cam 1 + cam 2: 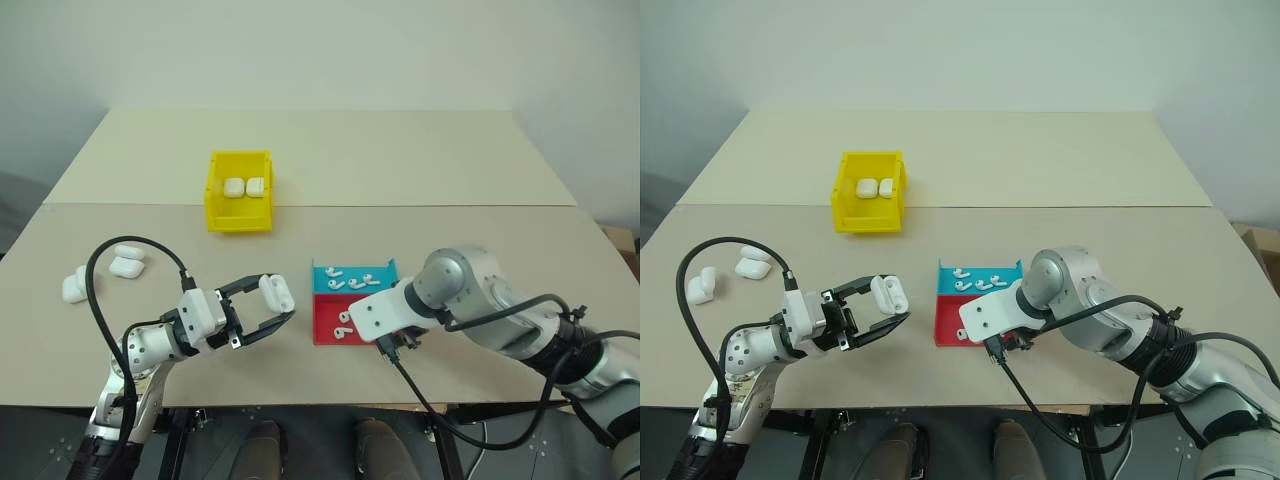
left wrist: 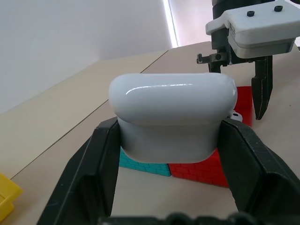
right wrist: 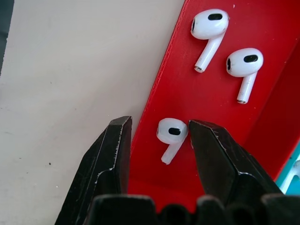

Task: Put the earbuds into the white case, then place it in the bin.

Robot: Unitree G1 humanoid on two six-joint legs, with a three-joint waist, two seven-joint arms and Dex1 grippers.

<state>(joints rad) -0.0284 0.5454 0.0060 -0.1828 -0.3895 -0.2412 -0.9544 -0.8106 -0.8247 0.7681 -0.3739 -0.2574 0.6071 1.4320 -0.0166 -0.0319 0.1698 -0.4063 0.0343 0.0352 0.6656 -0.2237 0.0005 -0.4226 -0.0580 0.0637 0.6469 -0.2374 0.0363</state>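
My left gripper [image 1: 281, 301] is shut on the white case [image 2: 171, 116], holding it above the table with the lid open. My right gripper [image 3: 159, 127] points down into the red tray [image 3: 159, 183] and is open. One earbud [image 3: 171, 133] lies between its fingers, close against one fingertip [image 3: 206, 140]. Two more earbuds [image 3: 208, 28] lie further along the same tray. The other fingertip [image 3: 115, 140] hangs over the tray's edge. The yellow bin [image 1: 240, 218] stands at the far side of the table with two white cases [image 1: 244, 187] inside.
A teal tray [image 1: 322, 272] with several earbuds adjoins the red tray [image 1: 326, 336] on its far side. Three spare white cases [image 1: 127, 260] lie on the table to the left. A black cable [image 1: 100, 300] loops over my left arm, and another trails from my right wrist.
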